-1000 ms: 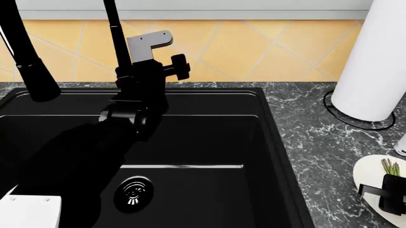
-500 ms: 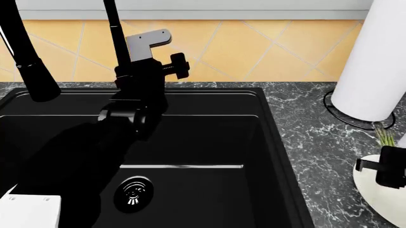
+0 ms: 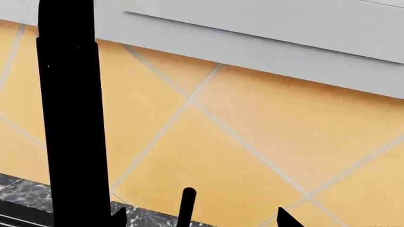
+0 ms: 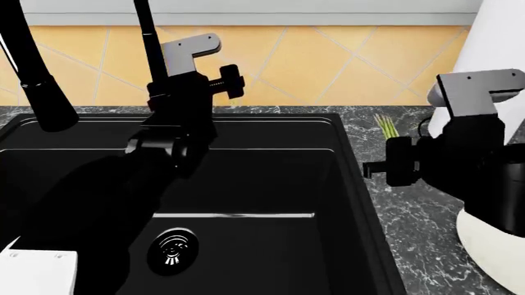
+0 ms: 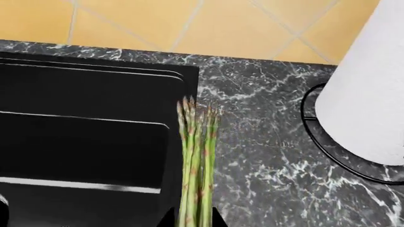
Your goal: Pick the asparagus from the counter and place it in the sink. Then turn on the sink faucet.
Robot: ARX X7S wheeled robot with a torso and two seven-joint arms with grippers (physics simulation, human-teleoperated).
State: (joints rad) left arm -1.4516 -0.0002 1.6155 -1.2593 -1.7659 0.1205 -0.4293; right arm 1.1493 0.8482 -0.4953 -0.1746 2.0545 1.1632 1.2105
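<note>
Asparagus [image 5: 197,165] clenched in right jaws above marble counter [image 4: 410,203] beside sink [image 4: 246,178]; left jaws unreadable.

The surface [image 4: 426,221] is a dark marble slab with white veining, running along the yellow tiled wall. A black sink [image 4: 271,184] is set into it and fills the left and centre of the head view. At upper right a paper towel roll [image 4: 492,43] stands on a ringed base. A white plate [image 4: 492,249] rests at lower right.
</note>
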